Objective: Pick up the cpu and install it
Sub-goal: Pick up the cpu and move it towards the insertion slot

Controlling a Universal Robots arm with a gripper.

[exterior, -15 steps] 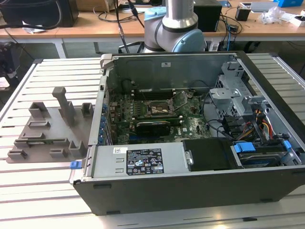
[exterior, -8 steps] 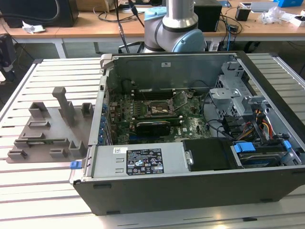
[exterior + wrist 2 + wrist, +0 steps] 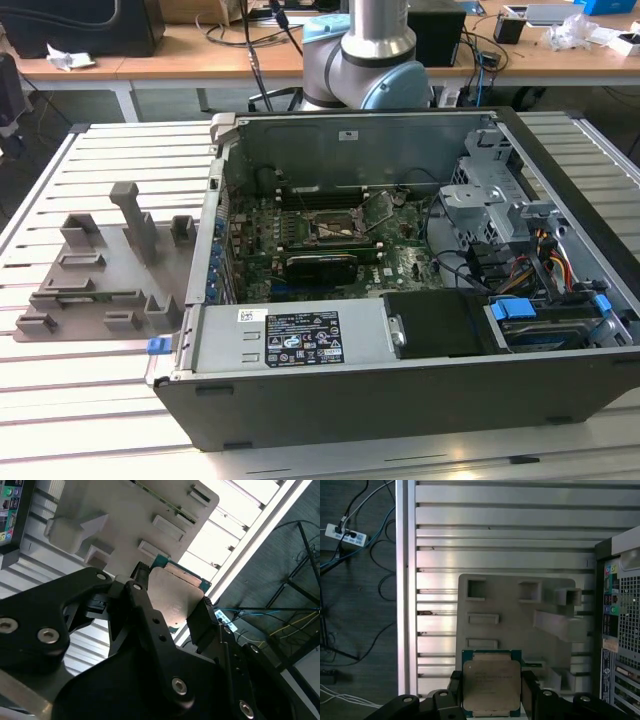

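Note:
The cpu [image 3: 491,682] is a flat square chip with a pale metal top and a thin green rim. My gripper [image 3: 491,689] is shut on it, one black finger [image 3: 454,686] on each of two opposite edges. In the second wrist view the cpu [image 3: 172,597] sits between the same fingers [image 3: 141,577], held in the air above the grey fixture [image 3: 125,515]. The open computer case [image 3: 400,250] lies on the table. Its dark square socket [image 3: 335,230] is on the green motherboard, with the metal bracket around it.
The grey moulded fixture [image 3: 100,270] with pockets and posts lies on the slatted metal table [image 3: 100,160], at the case's side on the exterior view's left. The arm's base [image 3: 375,50] stands behind the case. Cables and a power strip [image 3: 345,532] lie on the floor past the table's edge.

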